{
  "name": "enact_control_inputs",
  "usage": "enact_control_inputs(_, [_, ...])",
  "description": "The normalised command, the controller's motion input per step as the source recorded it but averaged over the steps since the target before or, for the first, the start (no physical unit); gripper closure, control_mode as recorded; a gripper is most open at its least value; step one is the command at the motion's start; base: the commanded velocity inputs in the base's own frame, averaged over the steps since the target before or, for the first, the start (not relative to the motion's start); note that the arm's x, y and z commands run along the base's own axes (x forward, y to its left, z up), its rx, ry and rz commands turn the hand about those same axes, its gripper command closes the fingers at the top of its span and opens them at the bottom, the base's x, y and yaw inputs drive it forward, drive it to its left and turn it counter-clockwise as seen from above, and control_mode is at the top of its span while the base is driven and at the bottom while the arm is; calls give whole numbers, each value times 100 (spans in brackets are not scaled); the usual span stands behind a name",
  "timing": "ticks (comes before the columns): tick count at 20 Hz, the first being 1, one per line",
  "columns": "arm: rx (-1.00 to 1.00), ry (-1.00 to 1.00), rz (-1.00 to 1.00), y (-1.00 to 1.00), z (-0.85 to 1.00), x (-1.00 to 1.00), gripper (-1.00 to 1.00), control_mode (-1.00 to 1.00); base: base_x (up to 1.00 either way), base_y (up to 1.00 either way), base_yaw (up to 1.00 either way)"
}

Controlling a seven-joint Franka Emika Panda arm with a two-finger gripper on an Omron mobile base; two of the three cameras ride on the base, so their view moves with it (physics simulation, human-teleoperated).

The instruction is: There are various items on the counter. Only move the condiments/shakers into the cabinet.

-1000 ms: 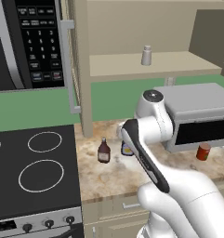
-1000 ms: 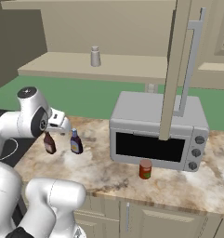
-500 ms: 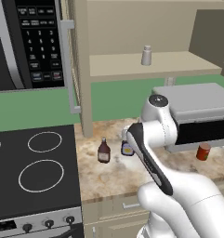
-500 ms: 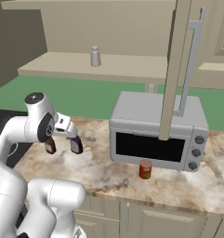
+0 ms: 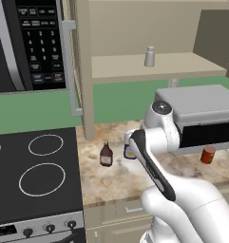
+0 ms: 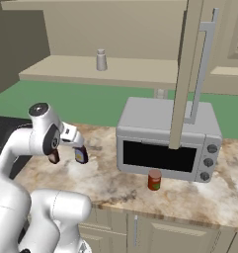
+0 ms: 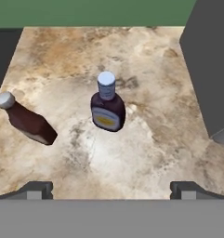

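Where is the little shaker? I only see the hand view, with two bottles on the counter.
Observer: The grey-white shaker stands on the cabinet shelf above the counter.
Operator: What is that grey thing beside the bottles?
Observer: A microwave, with dials on its front.
Operator: Is anything else down there?
Observer: A small red can stands in front of the microwave.
Operator: Is the hand holding something?
Observer: No, the hand is open above the blue-capped bottle.
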Motion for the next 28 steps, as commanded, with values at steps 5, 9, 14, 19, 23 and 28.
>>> enact_control_inputs(5, [0,-5,0,0,-11,26,-100,-100,0,0,0])
enact_control_inputs(9, [2,0,0,0,-19,19,-100,-100,0,0,0])
enact_control_inputs(14, [1,0,0,0,-10,25,-100,-100,0,0,0])
enact_control_inputs(19, [0,0,0,0,-4,12,-100,-100,0,0,0])
enact_control_inputs(23, [0,0,0,0,-2,6,-100,-100,0,0,0])
enact_control_inputs(28, [0,0,0,0,-4,12,-100,-100,0,0,0])
